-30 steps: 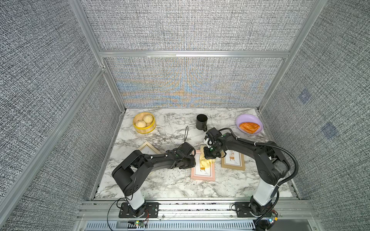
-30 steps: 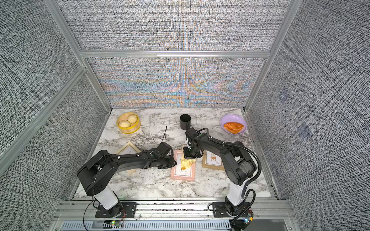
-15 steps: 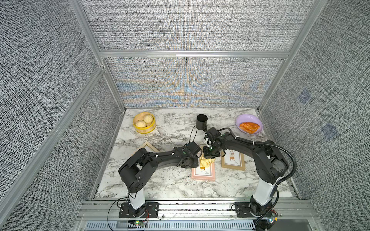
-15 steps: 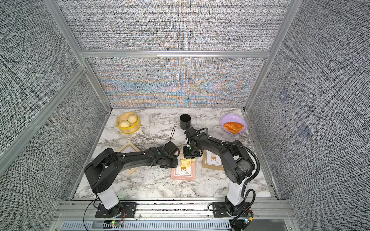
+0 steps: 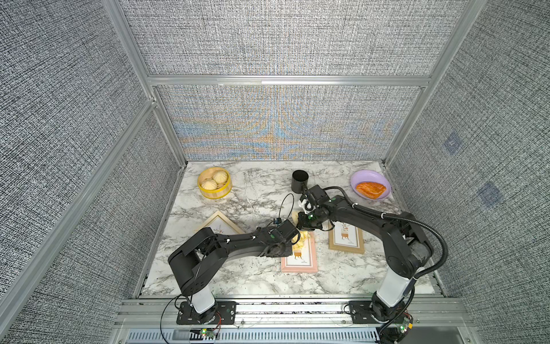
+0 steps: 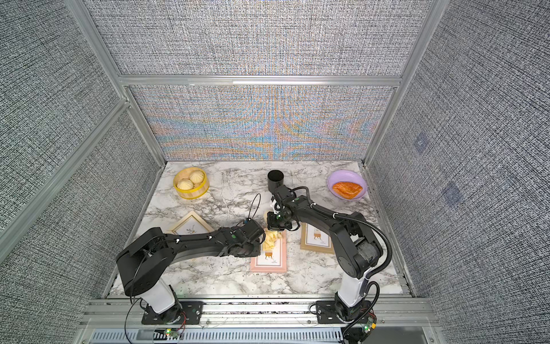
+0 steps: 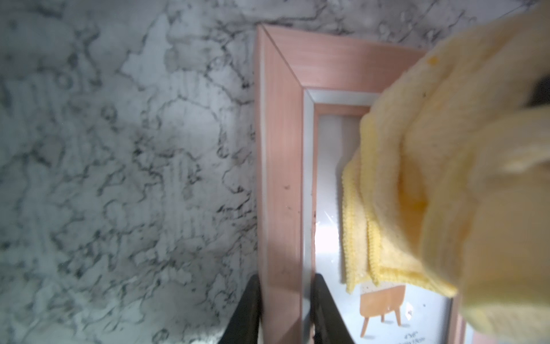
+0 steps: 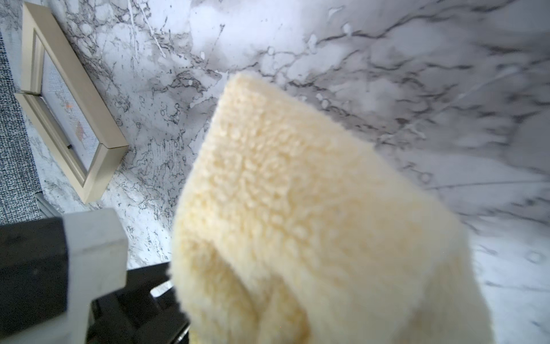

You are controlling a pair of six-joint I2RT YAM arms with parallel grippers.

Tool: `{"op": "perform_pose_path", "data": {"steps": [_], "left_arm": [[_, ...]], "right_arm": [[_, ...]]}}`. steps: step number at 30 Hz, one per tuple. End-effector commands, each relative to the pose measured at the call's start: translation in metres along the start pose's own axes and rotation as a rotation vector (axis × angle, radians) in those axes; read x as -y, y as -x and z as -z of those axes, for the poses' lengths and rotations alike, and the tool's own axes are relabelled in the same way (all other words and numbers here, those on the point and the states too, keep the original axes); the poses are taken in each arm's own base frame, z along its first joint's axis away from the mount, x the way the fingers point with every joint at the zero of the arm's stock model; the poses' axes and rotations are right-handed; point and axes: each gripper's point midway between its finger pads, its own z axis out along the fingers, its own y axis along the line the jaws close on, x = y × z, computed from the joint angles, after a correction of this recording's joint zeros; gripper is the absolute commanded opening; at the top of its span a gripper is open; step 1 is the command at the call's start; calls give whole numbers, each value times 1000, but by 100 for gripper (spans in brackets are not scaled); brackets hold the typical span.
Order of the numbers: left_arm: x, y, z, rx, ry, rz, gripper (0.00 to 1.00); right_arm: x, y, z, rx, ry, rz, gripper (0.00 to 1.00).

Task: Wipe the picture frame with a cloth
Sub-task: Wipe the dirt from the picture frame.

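Observation:
A pink picture frame point(image 5: 300, 263) point(image 6: 269, 265) lies flat on the marble table near the middle front. My left gripper point(image 7: 285, 286) point(image 5: 291, 246) grips the frame's left side rail point(image 7: 279, 178), one finger against each side of it. The pale yellow cloth point(image 5: 302, 239) point(image 6: 270, 239) point(image 7: 431, 178) hangs bunched over the frame's far end and drapes onto its glass. My right gripper point(image 5: 308, 227) point(image 6: 276, 227) is shut on the cloth from above. In the right wrist view the cloth point(image 8: 297, 208) hides that gripper's fingers.
A gold frame point(image 5: 220, 226) lies to the left under my left arm. A wooden frame point(image 5: 346, 239) lies to the right. At the back stand a yellow steamer basket of buns point(image 5: 214, 183), a black cup point(image 5: 299, 180) and a purple plate point(image 5: 357, 178) with an orange pastry.
My left arm has reached right to the pink frame, and its jaws have narrowed onto the frame's side rail. My right gripper with the cloth has moved a little up and to the side.

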Motion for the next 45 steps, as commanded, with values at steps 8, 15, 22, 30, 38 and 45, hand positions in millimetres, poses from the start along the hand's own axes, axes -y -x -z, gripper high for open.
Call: {"op": "perform_pose_path", "data": {"steps": [8,15,22,30,38,45], "left_arm": [[-96,-83,15,-313,377,21,3],[-104,-91,15,-347,412,19,0],[-108,-97,18,-364,406,22,0],[-105,-100,18,-368,407,35,0],[-107,-110,13,-389,419,28,0],[-104,-115,7,-405,409,11,0]], "right_arm": [[-29,-2,-58,-46,-10,49,0],[53,-24,-31,-75,-195,-44,0],[79,-28,-6,-93,-221,-39,0],[-2,-26,-38,-105,-72,103,0],[-15,-18,-48,-102,-64,121,0],[63,-22,-5,-90,-174,-9,0]]}}
